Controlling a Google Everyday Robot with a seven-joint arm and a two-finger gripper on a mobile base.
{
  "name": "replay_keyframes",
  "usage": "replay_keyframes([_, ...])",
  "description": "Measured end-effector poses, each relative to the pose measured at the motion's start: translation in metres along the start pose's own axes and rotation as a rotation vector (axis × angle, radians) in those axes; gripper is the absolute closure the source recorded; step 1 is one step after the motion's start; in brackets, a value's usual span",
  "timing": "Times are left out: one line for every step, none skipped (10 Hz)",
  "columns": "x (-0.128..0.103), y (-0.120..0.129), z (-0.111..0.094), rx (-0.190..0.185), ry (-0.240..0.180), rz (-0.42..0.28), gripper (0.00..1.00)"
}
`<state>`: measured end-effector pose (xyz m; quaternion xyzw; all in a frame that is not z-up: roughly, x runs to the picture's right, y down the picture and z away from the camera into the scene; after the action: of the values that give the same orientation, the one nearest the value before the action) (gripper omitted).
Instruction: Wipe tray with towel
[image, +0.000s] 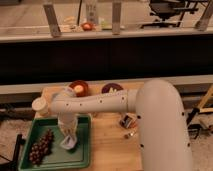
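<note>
The dark green tray (77, 158) lies on the front left of the wooden table. The pale towel (68, 143) rests crumpled on the tray's right half. My gripper (67, 133) points straight down onto the towel from the white arm (100, 102), which reaches in from the right and bends at an elbow behind the middle of the tray's back edge. The gripper's tip is buried in the cloth. A dark red grape bunch (41, 148) lies on the tray's left half, apart from the towel.
A red bowl (79, 88) and a darker bowl (112, 89) stand at the back of the table (107, 150). Small packets (129, 121) lie right of the tray. A dark counter wall runs behind, and my bulky arm shell fills the right.
</note>
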<state>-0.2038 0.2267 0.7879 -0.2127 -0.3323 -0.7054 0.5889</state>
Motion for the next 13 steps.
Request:
replay_keyframes([0.0025, -0.0049, 0.0037, 0.008, -0.010, -0.014, 1.00])
replay_keyframes([0.0035, -0.0058, 0.0062, 0.014, -0.018, -0.025, 1.00])
replay_keyframes([0.0035, -0.0060, 0.0061, 0.015, -0.019, -0.025, 1.00])
replay_keyframes([0.0037, -0.0052, 0.0061, 0.014, -0.018, -0.024, 1.00])
replay_keyframes([0.0037, -0.0048, 0.0061, 0.014, -0.018, -0.023, 1.00])
replay_keyframes([0.0038, -0.0047, 0.0059, 0.015, -0.018, -0.022, 1.00])
replay_keyframes([0.0038, -0.0046, 0.0060, 0.015, -0.018, -0.022, 1.00])
replay_keyframes([0.0037, -0.0047, 0.0061, 0.015, -0.018, -0.022, 1.00])
replay_keyframes([0.0037, -0.0048, 0.0060, 0.015, -0.018, -0.022, 1.00])
replay_keyframes([0.0037, -0.0047, 0.0061, 0.014, -0.018, -0.022, 1.00])
replay_keyframes([0.0037, -0.0046, 0.0061, 0.014, -0.018, -0.022, 1.00])
replay_keyframes([0.0035, -0.0046, 0.0062, 0.014, -0.019, -0.022, 1.00])
replay_keyframes([0.0035, -0.0047, 0.0062, 0.014, -0.019, -0.022, 1.00])
